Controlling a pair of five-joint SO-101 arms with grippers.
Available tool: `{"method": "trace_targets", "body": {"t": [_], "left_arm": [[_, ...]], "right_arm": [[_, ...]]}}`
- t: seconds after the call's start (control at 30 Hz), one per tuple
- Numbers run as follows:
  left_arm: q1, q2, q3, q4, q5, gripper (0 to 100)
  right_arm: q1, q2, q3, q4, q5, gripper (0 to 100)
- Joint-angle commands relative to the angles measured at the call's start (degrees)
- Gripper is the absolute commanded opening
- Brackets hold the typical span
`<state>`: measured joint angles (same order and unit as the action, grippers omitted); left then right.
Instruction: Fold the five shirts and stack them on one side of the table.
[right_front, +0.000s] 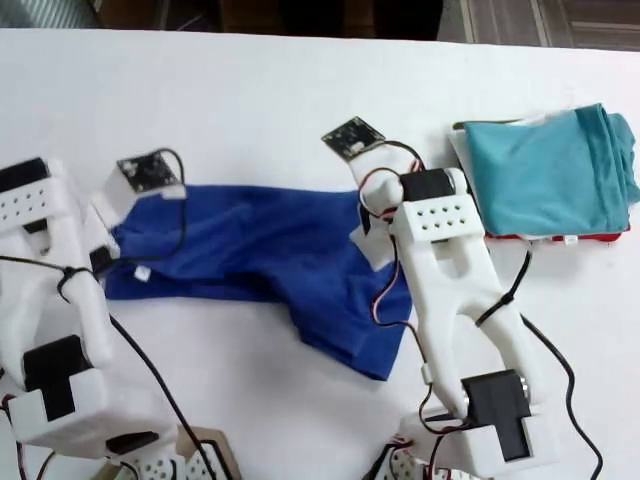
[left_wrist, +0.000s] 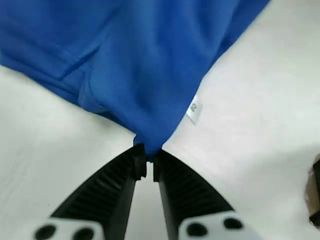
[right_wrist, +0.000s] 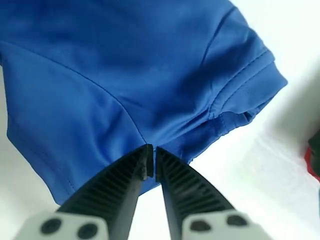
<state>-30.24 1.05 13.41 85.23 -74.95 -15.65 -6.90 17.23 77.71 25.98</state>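
I am observing the blue shirt (right_front: 270, 250) lying stretched and partly bunched across the middle of the counter (right_front: 250, 90), not yet folded. The left tool (left_wrist: 148, 165) is clamping a gathered edge at one end of that shirt, close beside its white label (left_wrist: 194, 107). The right tool (right_wrist: 151, 162) is pinching the cloth at the opposite end, just beside a stitched sleeve hem. In my judgement a fold of this shirt is in hand. The next move is calling for both ends to be carried together at an even height, so that one half lays flat over the other without dragging the loose flap that is trailing from the shirt's right end. The stack (right_front: 560, 225), with a teal shirt (right_front: 545, 170) on top and a red edge showing beneath, is sitting beyond the blue shirt's right end, apart from it. The right arm's own body is standing between the blue shirt and that stack. A black cable (right_front: 180, 215) is crossing the shirt's left end and, I judge, risks snagging.
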Motion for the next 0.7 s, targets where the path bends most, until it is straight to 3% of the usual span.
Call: {"method": "trace_targets", "body": {"t": [0.0, 0.13, 0.33, 0.47, 0.57, 0.67], "left_arm": [[-1.67, -2.46, 1.71, -3.60, -1.23, 8], [-5.10, -2.81, 1.45, -8.44, -1.41, 22], [-6.59, -2.81, -6.64, -9.23, 0.26, 18], [-1.67, -2.37, -10.51, -9.76, 18.64, 12], [4.57, -1.49, -8.75, -10.02, 35.08, 2], [9.76, 2.37, -4.88, -13.63, 40.09, 2]], "right_arm": [[-0.48, -2.95, -0.53, -0.92, 0.00, 2.1], [-0.48, -2.95, -0.53, -0.57, 0.00, 2.1], [-2.33, -5.49, 0.79, 0.31, 0.00, 2.1], [-9.54, -9.54, 6.59, -4.09, 0.00, 2.1], [-14.29, -9.54, 14.07, -9.63, 0.00, 2.1], [-15.34, -9.63, 21.27, -14.11, 0.00, 2.1]]}}
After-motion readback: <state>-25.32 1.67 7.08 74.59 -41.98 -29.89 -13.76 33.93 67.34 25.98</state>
